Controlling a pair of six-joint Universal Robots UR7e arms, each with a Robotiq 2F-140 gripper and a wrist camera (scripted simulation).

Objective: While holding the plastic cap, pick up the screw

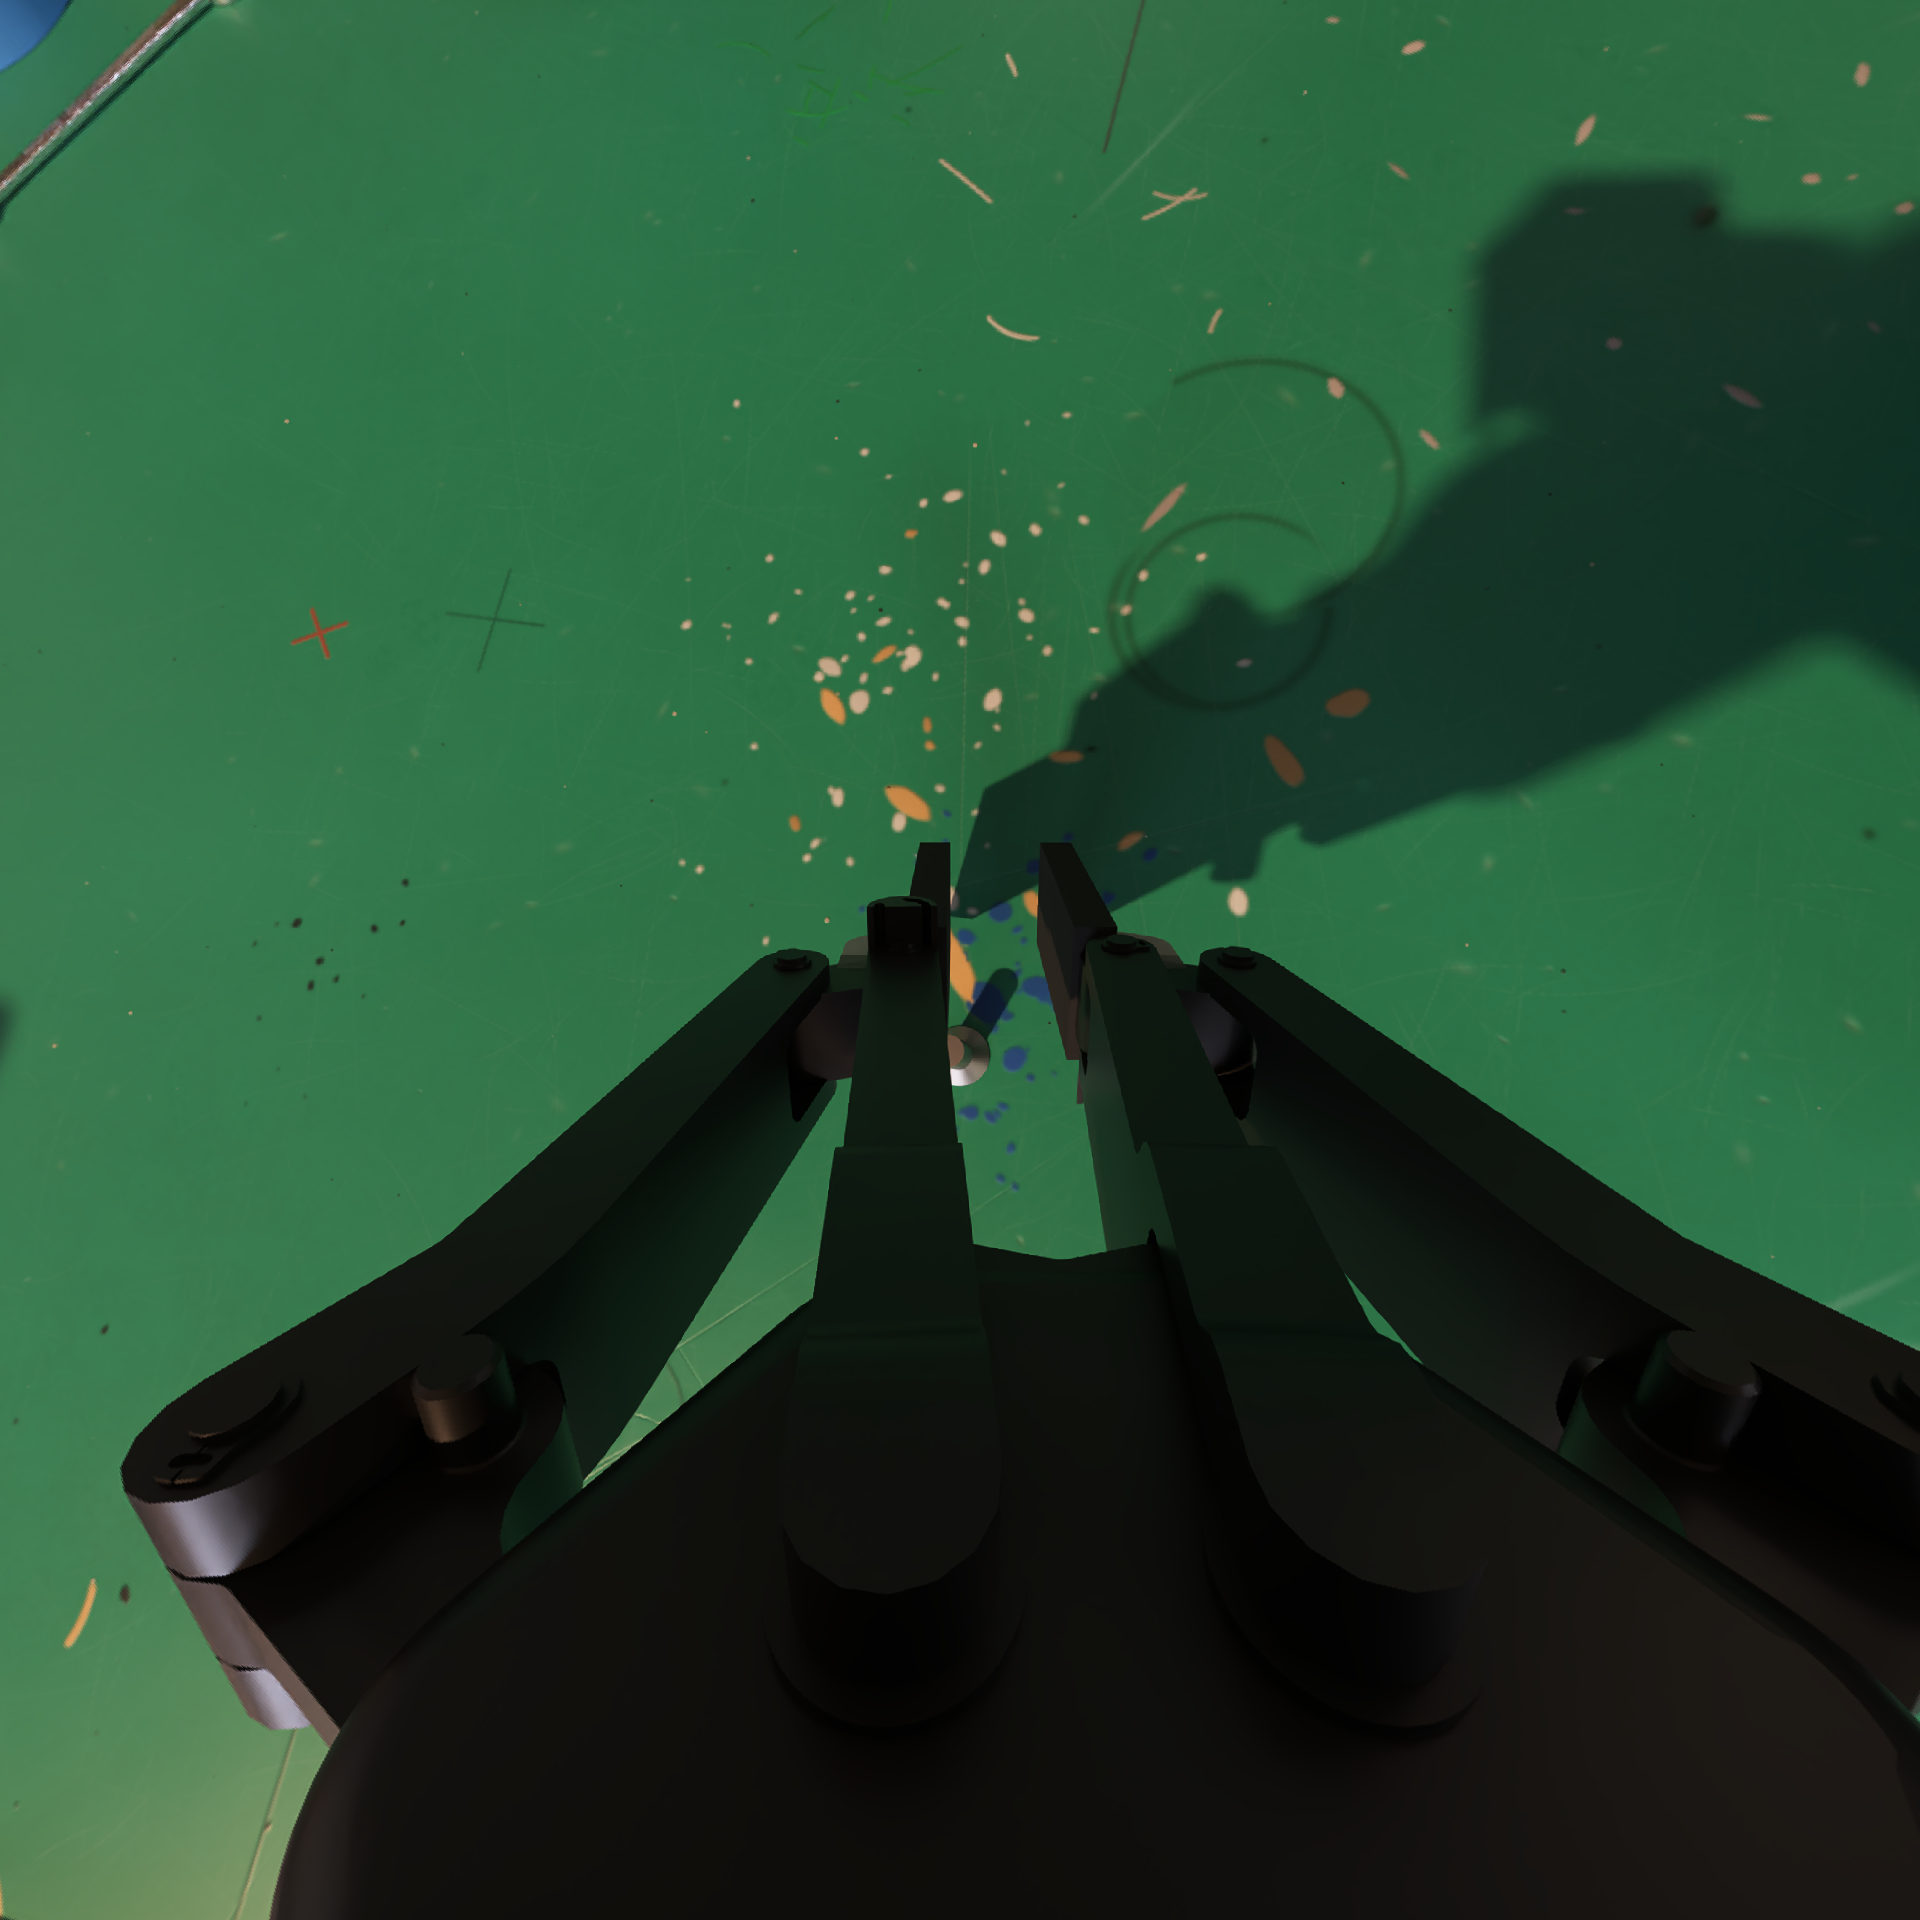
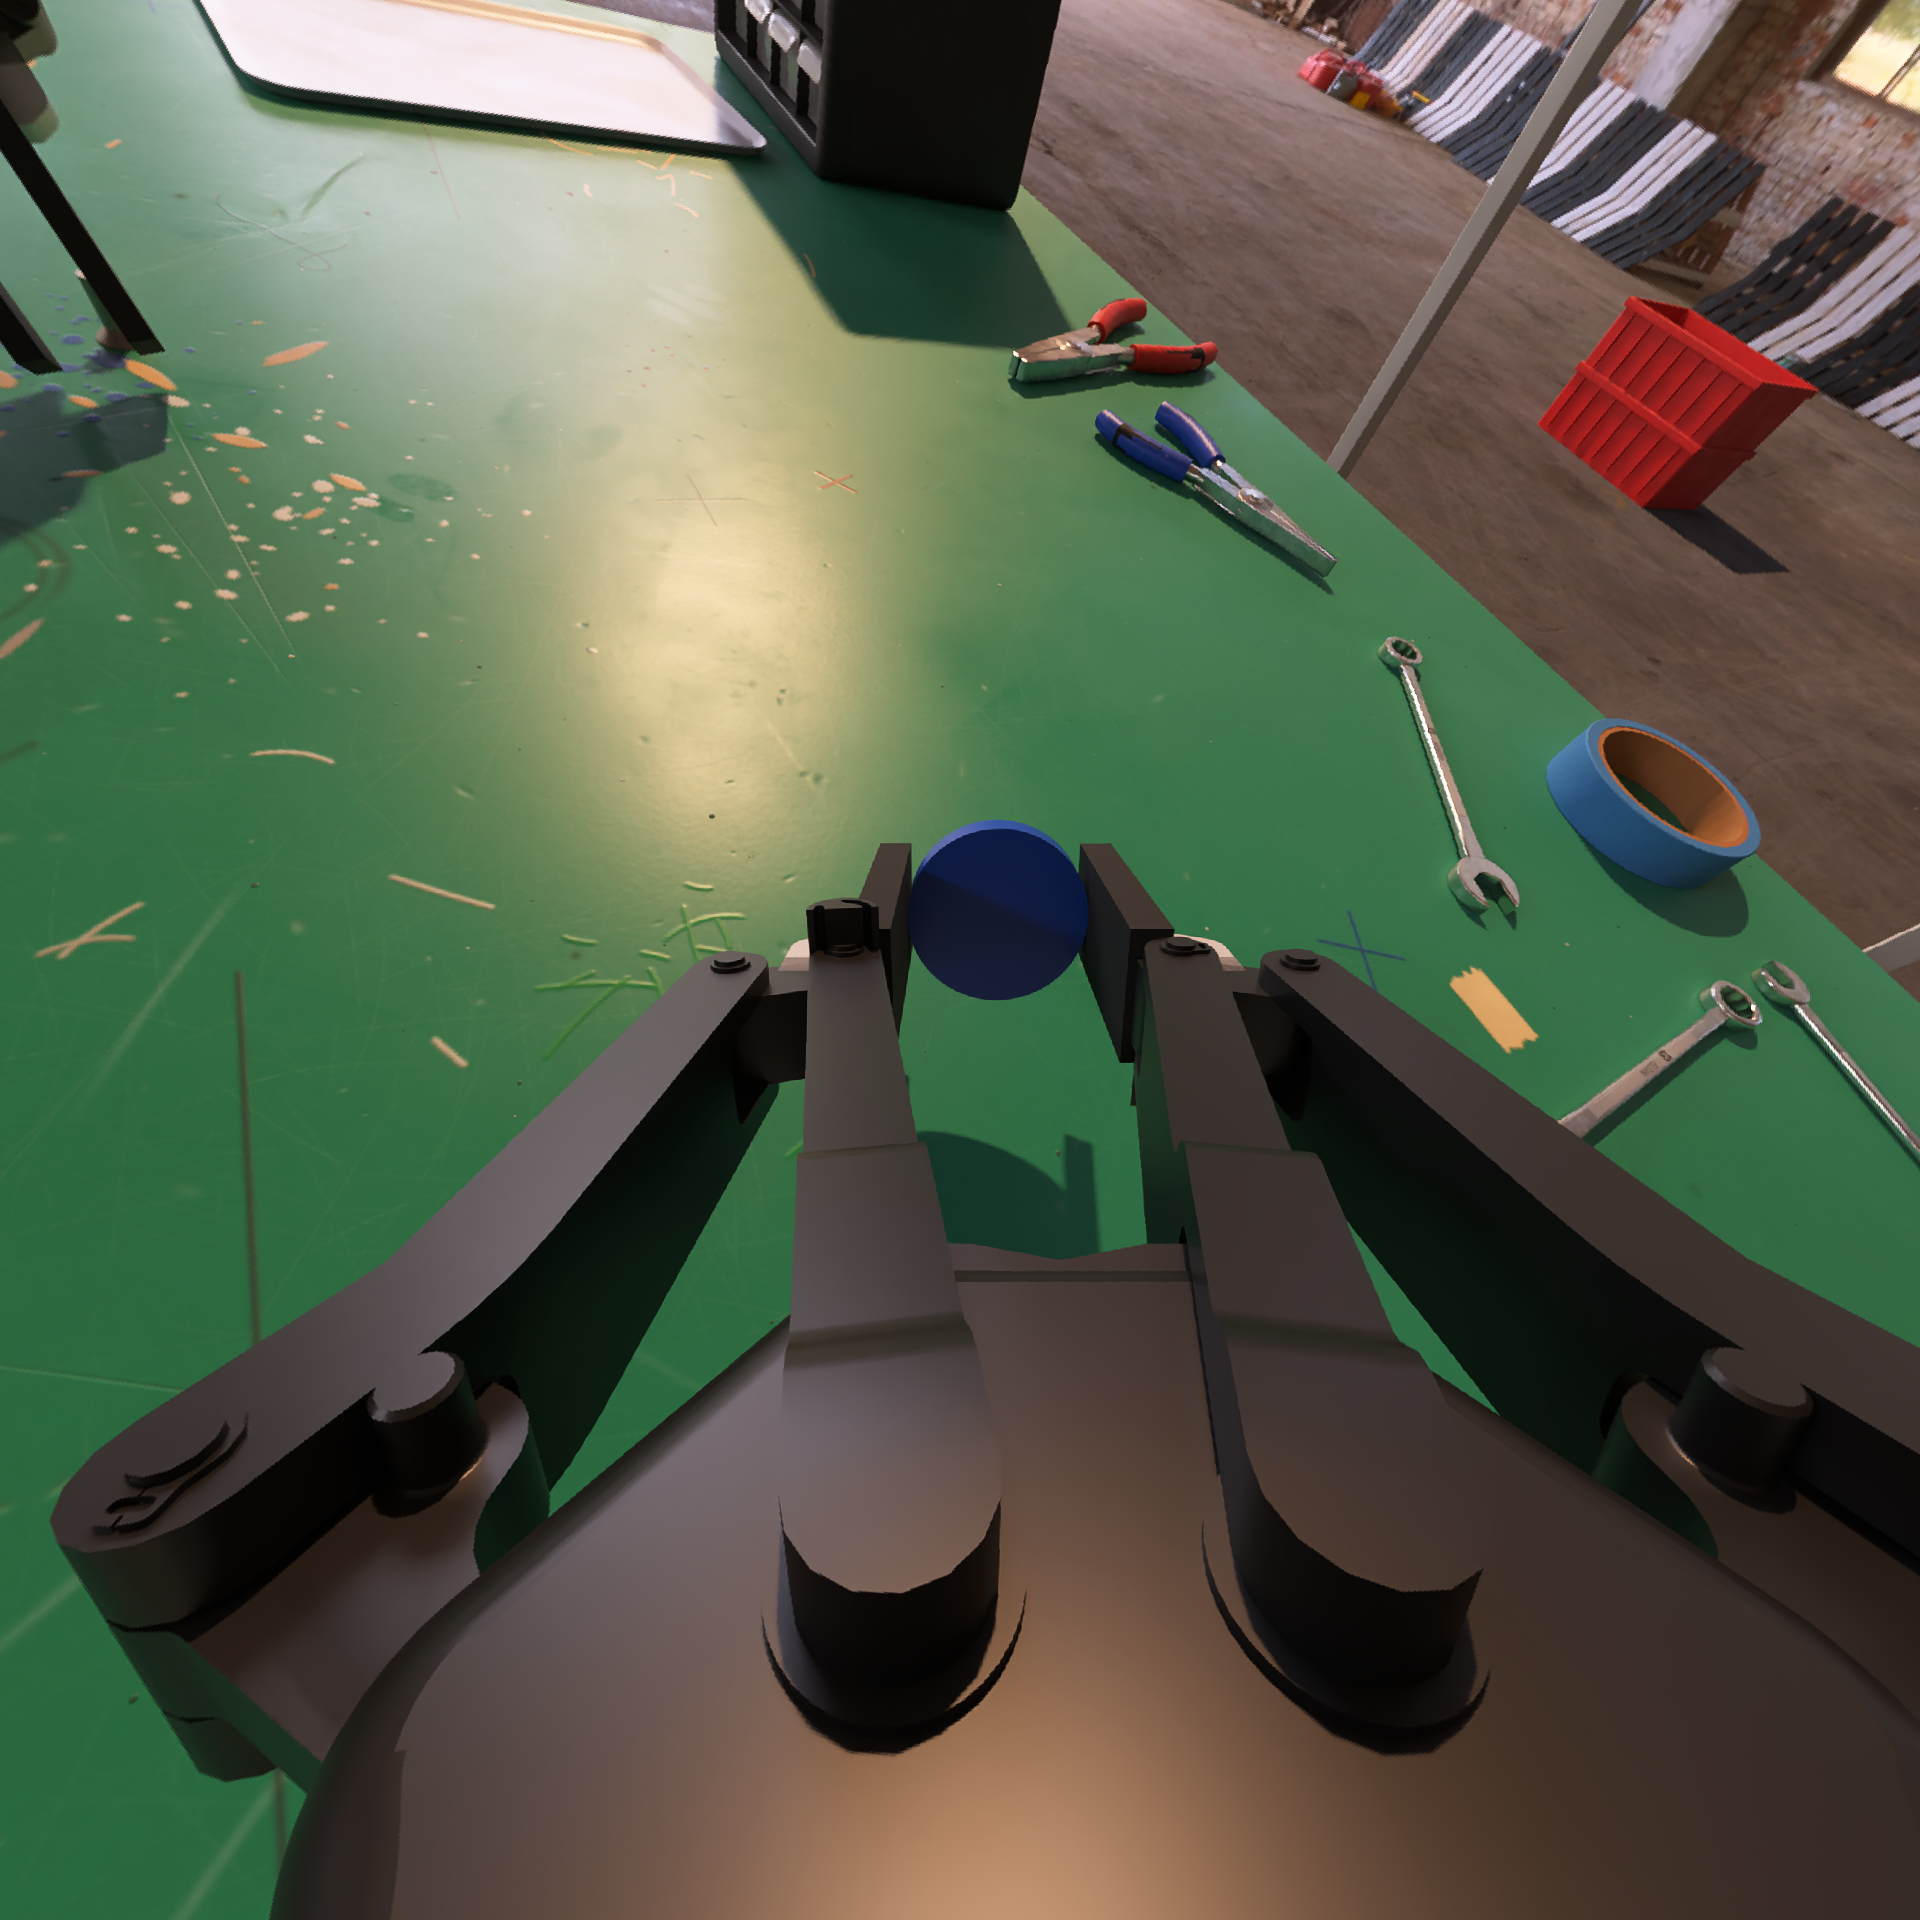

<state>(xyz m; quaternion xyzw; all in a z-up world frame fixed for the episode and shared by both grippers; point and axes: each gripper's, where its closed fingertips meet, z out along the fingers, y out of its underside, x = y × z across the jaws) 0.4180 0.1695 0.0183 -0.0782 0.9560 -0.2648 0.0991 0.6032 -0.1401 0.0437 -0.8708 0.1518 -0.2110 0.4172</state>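
The screw (image 1: 975,1034) lies on the green mat (image 1: 520,831), silver head toward me, seen in the narrow gap between my left gripper's fingers. My left gripper (image 1: 995,878) is low over the mat with its jaws a little apart. The screw is close beside the left finger, and nothing shows it clamped. My right gripper (image 2: 995,883) is shut on the round blue plastic cap (image 2: 997,909) and holds it above the mat. The left gripper's fingers (image 2: 88,260) show at the far upper left of the right wrist view.
Red-handled pliers (image 2: 1112,348), blue-handled pliers (image 2: 1205,478), wrenches (image 2: 1444,774) (image 2: 1662,1049) and a blue tape roll (image 2: 1652,805) lie along the table's right edge. A black box (image 2: 894,83) and a flat tray (image 2: 468,73) stand at the back. A red crate (image 2: 1673,416) is on the floor.
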